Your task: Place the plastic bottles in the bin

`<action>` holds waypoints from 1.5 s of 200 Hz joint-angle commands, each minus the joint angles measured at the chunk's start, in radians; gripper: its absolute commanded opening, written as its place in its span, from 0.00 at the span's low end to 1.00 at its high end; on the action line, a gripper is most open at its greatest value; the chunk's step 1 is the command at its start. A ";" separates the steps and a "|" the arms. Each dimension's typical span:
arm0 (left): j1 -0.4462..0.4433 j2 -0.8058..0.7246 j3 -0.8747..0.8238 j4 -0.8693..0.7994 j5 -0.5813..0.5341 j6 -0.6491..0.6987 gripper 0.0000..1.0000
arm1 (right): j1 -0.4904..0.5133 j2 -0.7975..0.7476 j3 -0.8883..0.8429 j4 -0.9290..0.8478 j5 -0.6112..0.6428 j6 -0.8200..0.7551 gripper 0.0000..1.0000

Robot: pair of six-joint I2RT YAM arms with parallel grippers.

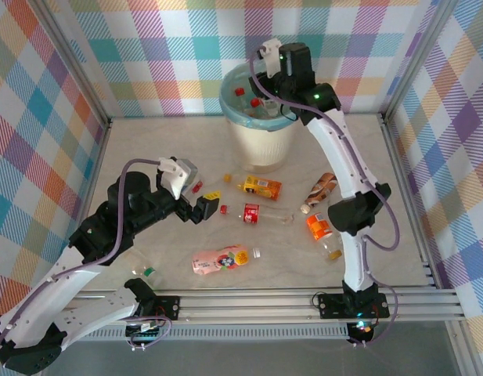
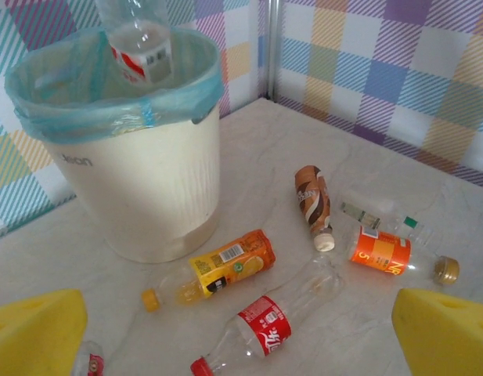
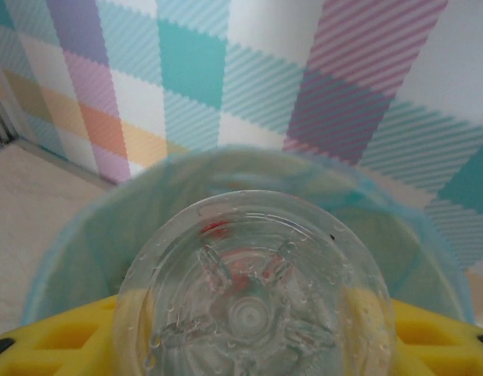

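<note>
Nearest the arms' bases, a pink-labelled bottle lay on its side on the table. A small green-capped bottle lay to its left, close by the left arm.

A little further in, the left claw hung high over the table. Its yellow pads were spread wide, with nothing between them. Just beyond it lay a red-labelled bottle with a red cap, and behind that a juice bottle in yellow and orange, both on their sides.

Off to the right, an orange-labelled bottle lay with a crumpled clear bottle just beside it. A brown bottle lay a bit further back.

At the back of the table stood the bin, cream-white, with a teal liner folded over its rim. Red caps showed inside it.

The right claw was above the bin's mouth, pinching a white-and-red-labelled bottle between its yellow pads. That bottle hung over the opening with its round base turned back towards the wrist.
</note>
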 commanded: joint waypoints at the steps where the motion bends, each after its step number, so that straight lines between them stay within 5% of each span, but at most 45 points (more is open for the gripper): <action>1: -0.001 0.012 -0.010 0.018 -0.027 -0.004 1.00 | -0.016 0.018 0.030 -0.030 0.029 0.021 0.60; 160: -0.001 0.037 -0.021 0.006 -0.049 -0.048 1.00 | -0.127 0.200 -0.049 -0.038 -0.131 0.208 0.71; 224: 0.003 0.042 -0.010 0.007 -0.066 -0.050 1.00 | -0.129 0.168 0.031 -0.028 -0.168 0.236 0.83; 300: 0.022 0.068 0.077 -0.110 -0.343 -0.191 1.00 | -0.079 -0.003 0.047 -0.004 -0.168 0.206 0.89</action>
